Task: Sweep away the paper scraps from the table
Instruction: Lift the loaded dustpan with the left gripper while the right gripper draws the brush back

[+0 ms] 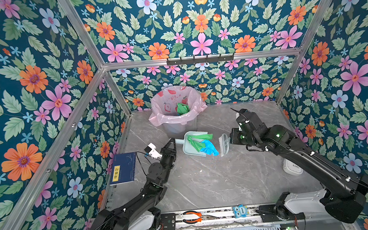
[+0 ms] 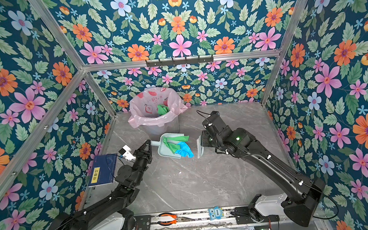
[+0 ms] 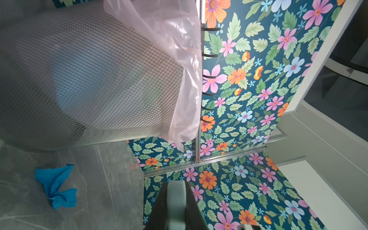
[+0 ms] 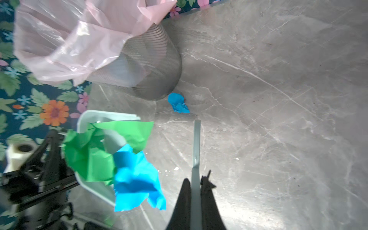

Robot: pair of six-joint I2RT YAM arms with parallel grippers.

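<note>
First, table: grey marble slab, floor of the flowered booth, under both arms.
book: blue, at the table's left edge, against the wall.
left gripper: jaws closed tight on the dustpan handle.
bin: mesh, pink liner, at the back of the table; green paper inside.
dustpan: pale green, just in front of the bin, mouth facing right.
green scrap: crumpled, lying in the dustpan.
blue scrap: against the green scrap, hanging over the dustpan's lip.
small blue scrap: loose on the table by the bin's foot.
brush: just right of the blue scrap, bristles down.
right gripper: clamped shut on the brush handle.
</note>
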